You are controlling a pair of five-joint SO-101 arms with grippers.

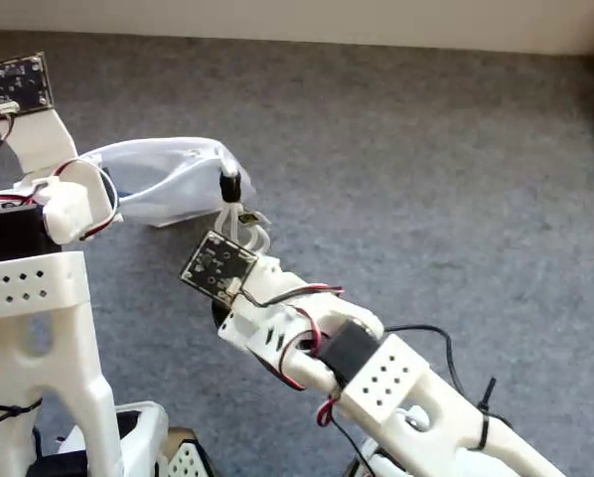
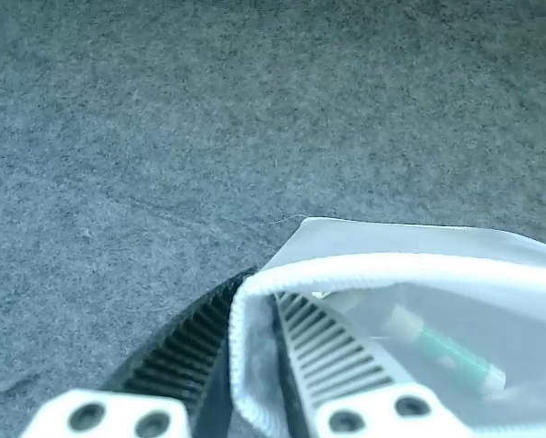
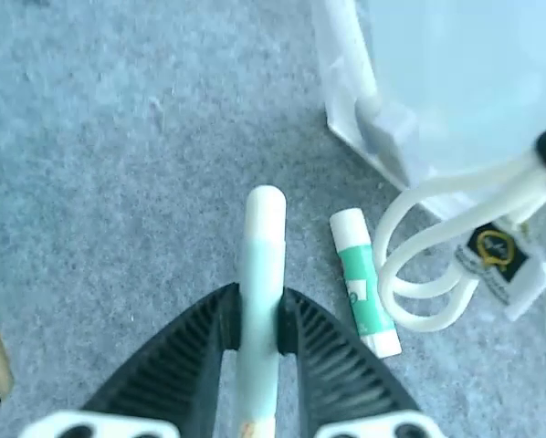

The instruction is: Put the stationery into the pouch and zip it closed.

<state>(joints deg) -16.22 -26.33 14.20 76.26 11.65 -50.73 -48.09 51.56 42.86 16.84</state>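
From where I stand, the left gripper [image 2: 259,294] is clenched on the white rim of the pouch [image 1: 168,177], and a green-and-white stick [image 2: 442,351] shows through the pouch's clear wall. The right gripper [image 3: 257,306] grasps a pale pen [image 3: 260,246] just beside the pouch's end. There a glue stick [image 3: 362,283] lies on the grey carpet [image 1: 426,149], by the pouch's looped white cord [image 3: 403,203].

Was a table [image 1: 426,149] under a grey, carpet-like cover. Carried a white, see-through pouch [image 1: 168,179] resting on that cover. Held a green-and-white glue stick [image 3: 364,283] flat on the cover, just beside the pouch's corner. Bore the looped white cord [image 3: 433,319] and small tag [image 3: 497,255] trailing from that same corner of the pouch, both down on the cover.
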